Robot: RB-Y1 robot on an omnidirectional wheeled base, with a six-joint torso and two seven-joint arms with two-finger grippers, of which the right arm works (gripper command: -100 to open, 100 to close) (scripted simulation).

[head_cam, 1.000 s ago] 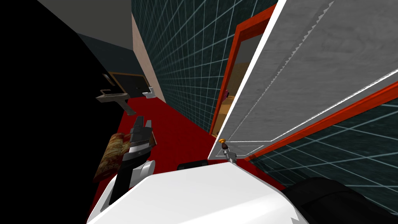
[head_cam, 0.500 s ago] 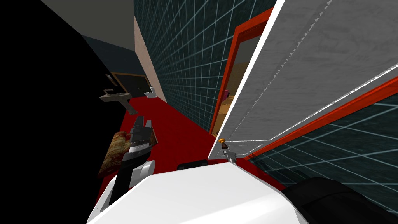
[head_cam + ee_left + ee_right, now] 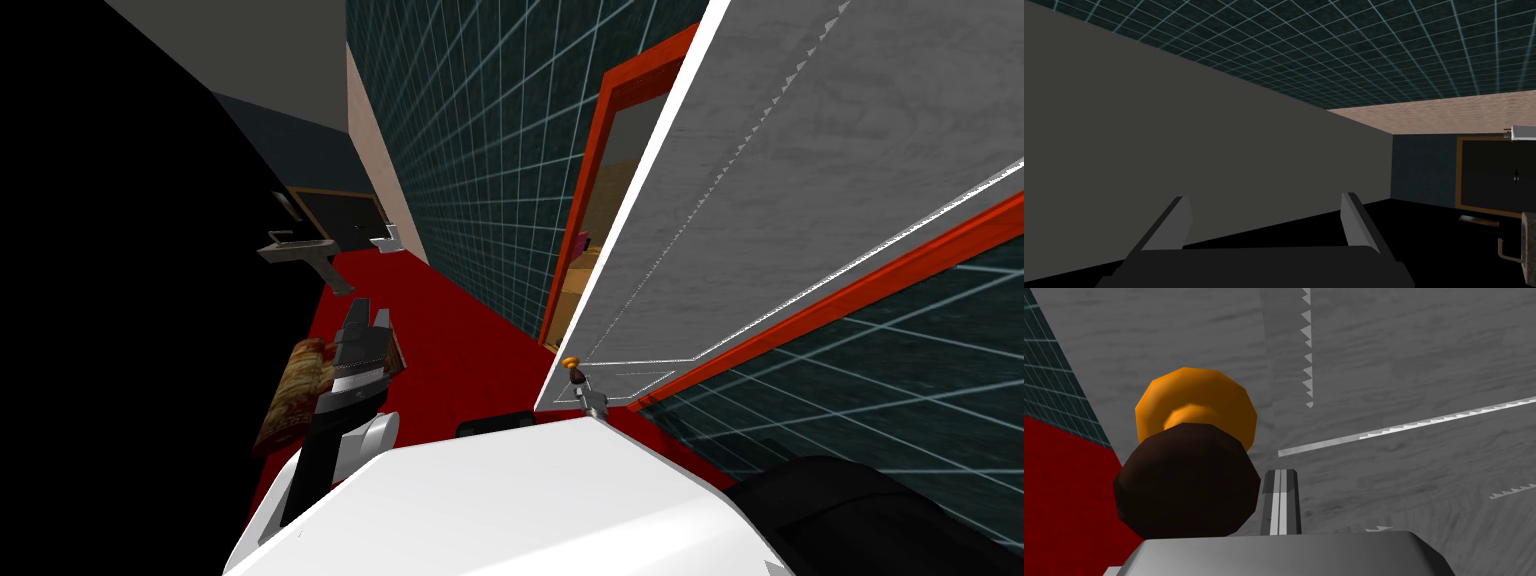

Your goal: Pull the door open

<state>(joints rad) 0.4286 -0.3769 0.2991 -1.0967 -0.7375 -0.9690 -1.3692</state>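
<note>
The grey door (image 3: 800, 200) with a white edge stands ajar in its red frame (image 3: 590, 180), and a lit room shows through the gap. Its knob (image 3: 577, 375) is dark brown on an orange base (image 3: 1196, 403). My right gripper (image 3: 592, 400) is at the knob; in the right wrist view its fingers (image 3: 1280, 474) are pressed together, shut on nothing, with the knob (image 3: 1186, 480) close beside them. My left gripper (image 3: 362, 320) hangs over the red floor, away from the door, and its fingers stand open (image 3: 1266, 222) with nothing between them.
A dark tiled wall (image 3: 480, 150) runs along the door's side. On the red floor (image 3: 450, 340) lies a patterned mat (image 3: 295, 390) under my left arm. A sink (image 3: 295, 250) and a dark framed door (image 3: 335, 215) stand at the far end. A black area takes the left.
The whole picture has shifted very slightly, so my head has moved a little. The door, the knob and both grippers look the same.
</note>
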